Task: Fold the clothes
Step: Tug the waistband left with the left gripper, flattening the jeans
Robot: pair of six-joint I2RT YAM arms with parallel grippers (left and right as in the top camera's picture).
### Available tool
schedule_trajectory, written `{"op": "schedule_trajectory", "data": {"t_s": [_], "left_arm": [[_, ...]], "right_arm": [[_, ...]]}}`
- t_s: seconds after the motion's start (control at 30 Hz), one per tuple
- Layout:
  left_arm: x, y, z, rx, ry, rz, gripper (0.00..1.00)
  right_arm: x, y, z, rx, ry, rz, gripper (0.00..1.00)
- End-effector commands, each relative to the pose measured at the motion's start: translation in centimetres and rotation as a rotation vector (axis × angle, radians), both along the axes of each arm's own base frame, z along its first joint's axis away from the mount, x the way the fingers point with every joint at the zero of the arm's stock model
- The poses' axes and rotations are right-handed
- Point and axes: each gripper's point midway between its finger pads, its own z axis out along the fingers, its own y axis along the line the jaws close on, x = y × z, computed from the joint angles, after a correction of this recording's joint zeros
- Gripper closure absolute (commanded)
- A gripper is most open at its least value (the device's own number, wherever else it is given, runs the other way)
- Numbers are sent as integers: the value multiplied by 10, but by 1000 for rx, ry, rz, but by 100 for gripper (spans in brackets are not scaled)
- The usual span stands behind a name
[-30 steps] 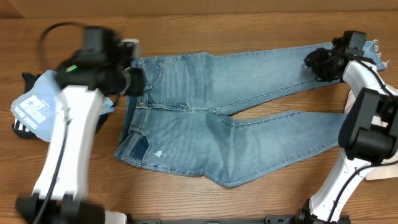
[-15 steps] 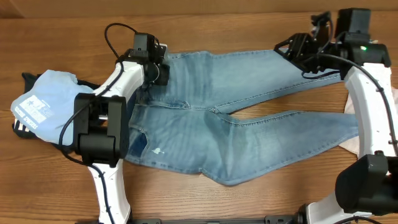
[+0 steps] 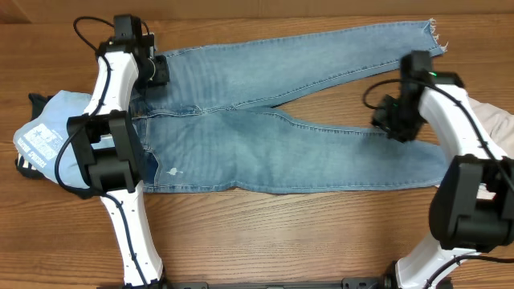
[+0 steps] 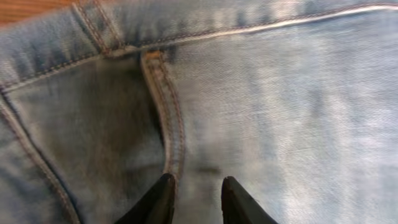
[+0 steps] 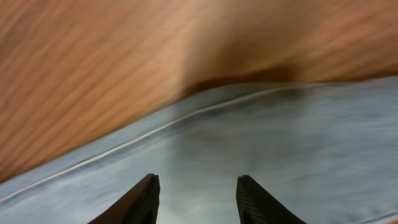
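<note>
Jeans (image 3: pixel 265 136) lie spread nearly flat on the wooden table (image 3: pixel 281 241), waist to the left and both legs running right, the upper one ending in a frayed hem (image 3: pixel 432 34) near the far edge. The left gripper (image 4: pixel 195 188) sits low over the denim just below the waistband (image 4: pixel 249 15), beside a stitched seam (image 4: pixel 171 118). Its fingers are slightly parted with nothing caught between them. The right gripper (image 5: pixel 198 191) is over the edge of the lower leg, jaws partly open and empty (that view is blurred, so contact with the cloth cannot be judged). A sky-blue shirt (image 3: pixel 44 132) on a dark garment (image 3: pixel 32 167) sits just beside the waist, and an off-white garment (image 3: pixel 491 120) lies at the right. No fold is made yet. The risk, as I judge it, is a shallow pinch: denim is stiff and heavy, so closing on one layer or on the thick seam could let it slip mid-lift. With the two holds so unevenly placed, the fold could skew, and a dragged waist could pull the shirt along.
</note>
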Motion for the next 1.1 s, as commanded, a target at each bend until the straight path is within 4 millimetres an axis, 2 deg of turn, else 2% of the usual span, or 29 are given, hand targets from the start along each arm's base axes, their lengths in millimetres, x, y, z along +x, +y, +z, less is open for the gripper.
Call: {"op": "schedule_trajectory", "data": {"t_s": [0.0,0.03,0.1,0.17,0.2,0.23,0.27,0.3,0.33,0.4,0.43,0.47,0.5,0.53,0.57,0.6,0.63,0.67,0.77,0.83,0.9,0.97,1.07], "left_arm": [[15,-23,67,34,-77,-113,70],[10,-26,82,33,-70,-119,69],[-4,-35,129,30,-77,-133,69],[-21,-45,173,25,-103,-147,69],[-31,-50,191,28,-113,-158,69],[-43,-57,211,30,-132,-173,69],[-54,-64,228,31,-147,-187,68],[-65,-70,240,39,-152,-213,67],[-76,-73,248,55,-146,-226,67],[-102,-76,263,111,-118,-234,63],[-114,-79,267,108,-103,-237,62],[-125,-79,270,105,-82,-237,61],[-130,-79,277,100,-96,-231,62],[-134,-78,286,104,-118,-229,62],[-139,-78,295,104,-140,-227,61],[-145,-79,307,96,-169,-230,60],[-151,-80,317,88,-196,-233,59],[-158,-82,328,78,-224,-238,58],[-179,-84,357,77,-302,-245,50],[-194,-84,376,78,-356,-245,44],[-217,-81,395,81,-407,-241,40],[-236,-78,403,90,-425,-236,38],[-265,-73,388,99,-368,-232,37]], "right_arm": [[-29,-23,-28,2,69,-80,58],[-34,-30,-35,-3,72,-99,58],[-40,-48,-52,-7,60,-156,57],[-50,-91,-72,-79,62,-299,57],[-53,-103,-77,-74,65,-349,58],[-49,-110,-77,20,20,-379,59],[-34,-109,-65,122,-47,-354,55],[-28,-111,-55,152,-75,-353,55],[-20,-117,-35,189,-120,-367,55],[-8,-113,8,272,-223,-315,54],[-12,-116,16,256,-223,-323,49],[-19,-123,15,220,-199,-345,47],[-24,-132,12,186,-185,-369,51],[-23,-143,12,154,-194,-410,61],[-22,-155,12,119,-210,-442,67],[-22,-174,11,41,-223,-484,75],[-28,-194,5,-58,-200,-536,77],[-33,-209,-4,-127,-172,-583,81],[-39,-225,-45,-160,-99,-611,84],[-63,-251,-54,-226,-46,-673,89],[-82,-280,-40,-235,-54,-787,93],[-97,-303,-21,-201,-71,-878,94],[-76,-306,6,-40,-188,-883,93]]}}
